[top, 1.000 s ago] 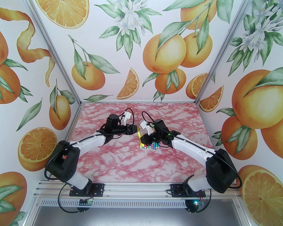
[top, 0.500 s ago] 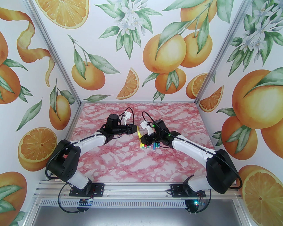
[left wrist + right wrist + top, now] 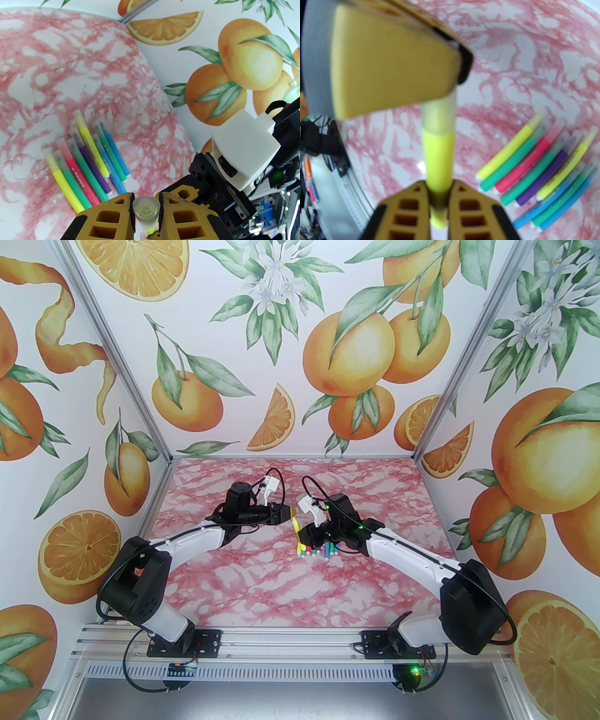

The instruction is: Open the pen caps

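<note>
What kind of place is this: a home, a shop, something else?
Probably a robot test booth: two robot arms bolted to an aluminium rail, orange-print walls closing in a pink marbled table, pens laid out on it.

Left gripper (image 3: 145, 200): pinched on the cap (image 3: 146, 211) of the yellow pen (image 3: 438, 152). Right gripper (image 3: 438, 187): pinched on yellow pen's barrel, below cap.

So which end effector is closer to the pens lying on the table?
Right. The right end effector, gripping the yellow pen by its body, hangs close beside the pens on the table; the left end effector is farther back, clamped on that pen's cap.
</note>
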